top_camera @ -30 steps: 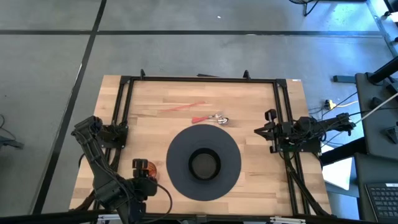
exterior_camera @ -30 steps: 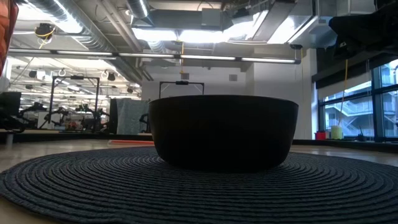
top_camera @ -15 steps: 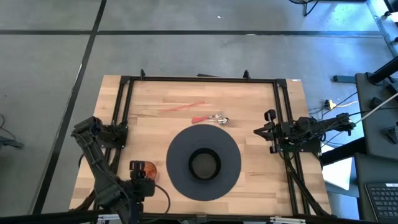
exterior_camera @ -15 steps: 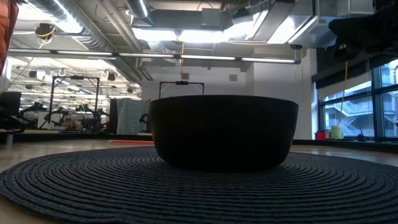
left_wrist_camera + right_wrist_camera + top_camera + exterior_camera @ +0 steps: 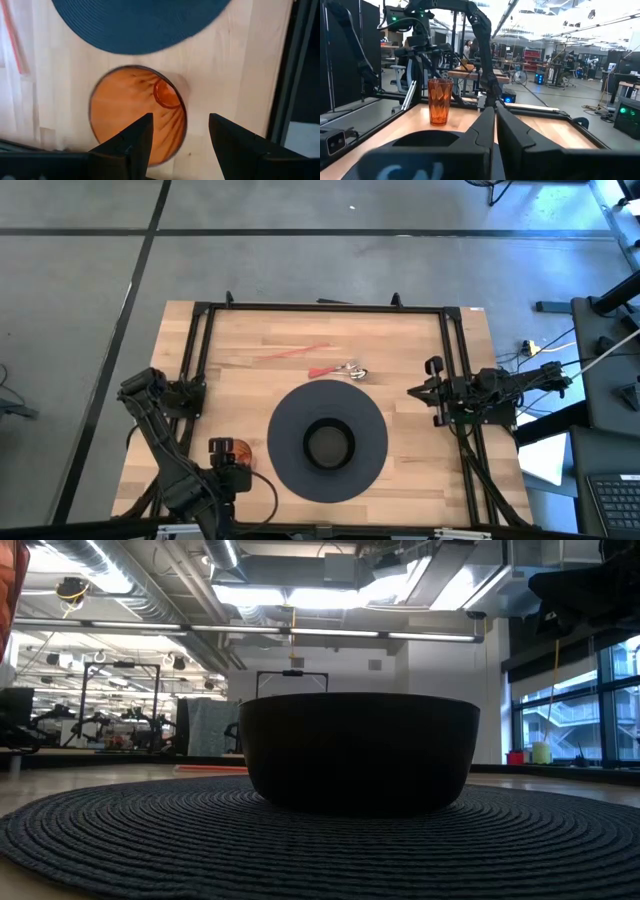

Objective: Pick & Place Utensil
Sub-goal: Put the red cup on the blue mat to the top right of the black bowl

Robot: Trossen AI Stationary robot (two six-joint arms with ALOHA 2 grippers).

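A small silver spoon with a red handle (image 5: 345, 370) lies flat on the wood, beyond the round dark placemat (image 5: 290, 430). A dark bowl (image 5: 328, 443) stands on the middle of the mat. An orange ribbed cup (image 5: 228, 448) stands upright on its base left of the mat. My left gripper (image 5: 180, 117) hovers open above the cup (image 5: 135, 112), looking down into its mouth. One finger is over the opening and the other is outside the rim. My right gripper (image 5: 415, 391) waits shut by the table's right edge, pointing left.
A thin red stick (image 5: 298, 351) lies on the wood beyond the spoon. Black frame rails (image 5: 320, 307) run along the table's left, far and right sides. In the low view the bowl (image 5: 358, 750) and mat (image 5: 150, 830) fill the foreground. Bare wood lies between the mat and the right arm.
My left gripper has edged a little toward the table's left edge while staying above the orange cup. Its fingers keep the same gap. Nothing on the table has moved.
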